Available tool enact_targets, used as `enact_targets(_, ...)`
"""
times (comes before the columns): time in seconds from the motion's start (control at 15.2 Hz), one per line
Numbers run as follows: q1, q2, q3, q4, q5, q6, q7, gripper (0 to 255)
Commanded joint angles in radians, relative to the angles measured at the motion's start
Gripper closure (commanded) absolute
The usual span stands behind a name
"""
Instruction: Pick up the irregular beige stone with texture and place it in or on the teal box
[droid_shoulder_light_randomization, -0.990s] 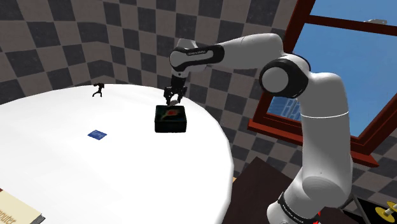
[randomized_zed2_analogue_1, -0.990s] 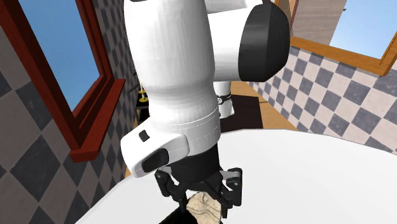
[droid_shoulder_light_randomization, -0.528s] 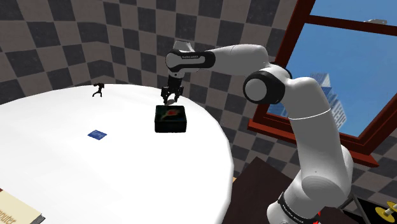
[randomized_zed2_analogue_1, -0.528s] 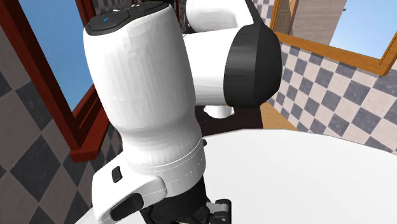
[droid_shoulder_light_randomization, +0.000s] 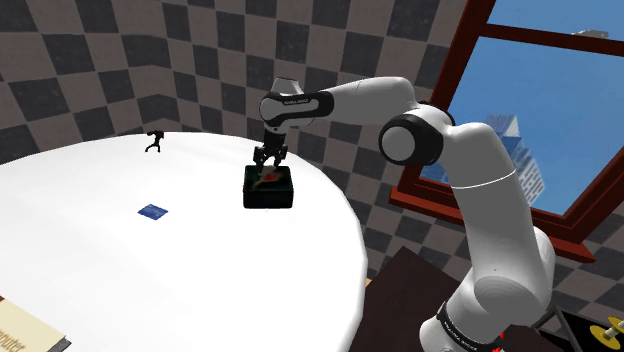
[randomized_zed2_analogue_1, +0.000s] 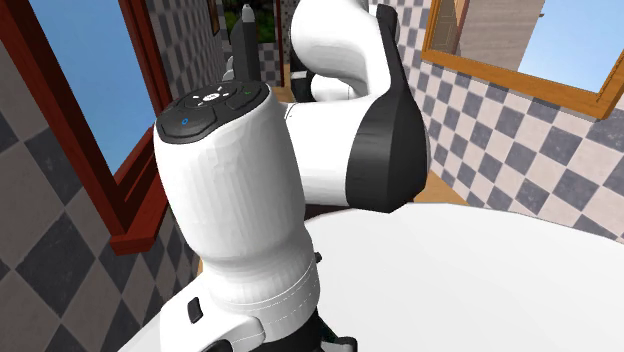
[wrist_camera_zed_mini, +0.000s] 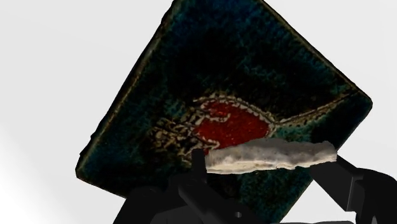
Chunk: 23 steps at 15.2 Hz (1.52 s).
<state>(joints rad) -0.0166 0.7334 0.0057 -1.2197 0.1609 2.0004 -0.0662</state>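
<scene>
Right above the box, we've come down lower than a second ago, fingers clamped on the stone, so release looks close.

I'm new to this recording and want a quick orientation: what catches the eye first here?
In the wrist view, the dark teal box with a red motif on its top stands out against the white table, with the rough beige stone clasped in the end effector over it. In the second exterior view, the bulky white arm looms up close, in front of a red-framed window.
</scene>
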Motion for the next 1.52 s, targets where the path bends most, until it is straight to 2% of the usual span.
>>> enact_targets(0.0,0.001,0.008,0.000,-0.011,0.001,0.019,-0.002,255)
enact_targets(0.46,0.001,0.008,0.000,-0.010,0.001,0.019,-0.002,255)
enact_targets(0.53,0.001,0.007,0.000,-0.013,0.001,0.020,-0.002,0)
enact_targets(0.86,0.001,0.008,0.000,-0.010,0.001,0.019,-0.002,0)
enact_targets(1.12,-0.009,-0.035,-0.003,0.043,-0.003,-0.078,0.002,0)
enact_targets(1.45,-0.009,-0.035,-0.003,0.043,-0.003,-0.078,0.002,0)
